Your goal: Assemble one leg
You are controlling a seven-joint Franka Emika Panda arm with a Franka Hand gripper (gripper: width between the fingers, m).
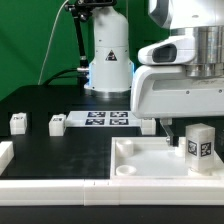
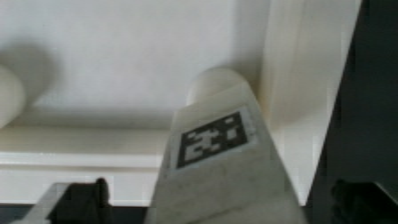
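A leg [image 1: 198, 143], a small white block with a marker tag on its face, stands on the large white tray-like piece [image 1: 140, 165] at the exterior view's right. My gripper [image 1: 188, 128] hangs directly over it. In the wrist view the leg [image 2: 222, 140] stands between the two dark fingers [image 2: 80, 200], with a gap on each side, so the gripper [image 2: 217, 205] is open around it and not touching. Two more legs [image 1: 18, 122] [image 1: 56, 123] stand on the black table at the exterior view's left.
The marker board [image 1: 108, 118] lies flat on the table in front of the robot base [image 1: 108, 65]. A white raised rim [image 1: 50, 188] runs along the front edge and up the left side. The tray-like piece has a round corner socket [image 1: 126, 170].
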